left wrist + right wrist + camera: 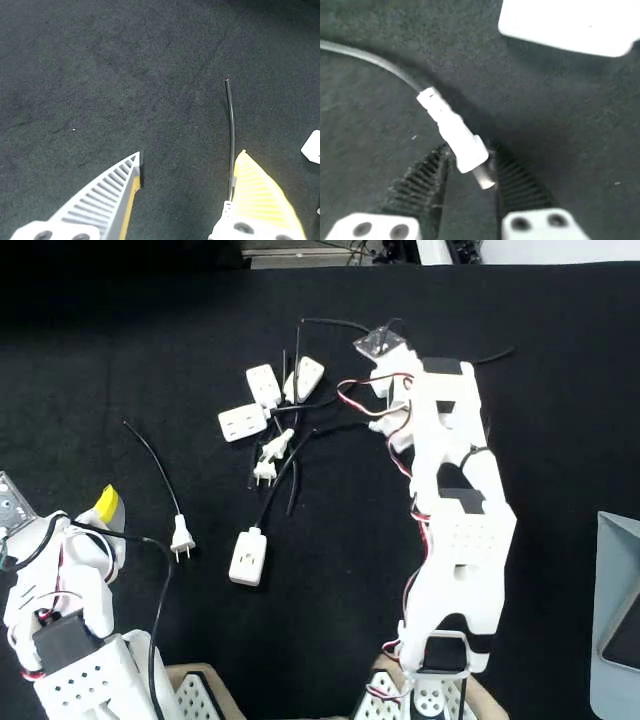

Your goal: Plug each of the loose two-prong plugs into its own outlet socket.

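My right gripper (pixel 470 155) is shut on the prong end of a small white two-prong plug (pixel 451 131), whose grey cable runs away over the black mat. A white outlet block (pixel 570 25) lies just beyond it. In the high view, the right arm (pixel 450 490) stretches to a cluster of three outlet blocks (pixel 243 422) and two small plugs (pixel 276 447). Another loose plug (pixel 182 537) lies near a lone outlet block (pixel 248 557). My left gripper (pixel 190 154) is open and empty over bare mat, with a thin black cable (pixel 230 125) beside its yellow finger (pixel 255 185).
A grey bin (pixel 615 610) stands at the right edge of the table. Black cables trail around the outlet cluster. Bare black mat spreads across the far left and far right. A white piece (pixel 312 146) pokes in at the edge of the left wrist view.
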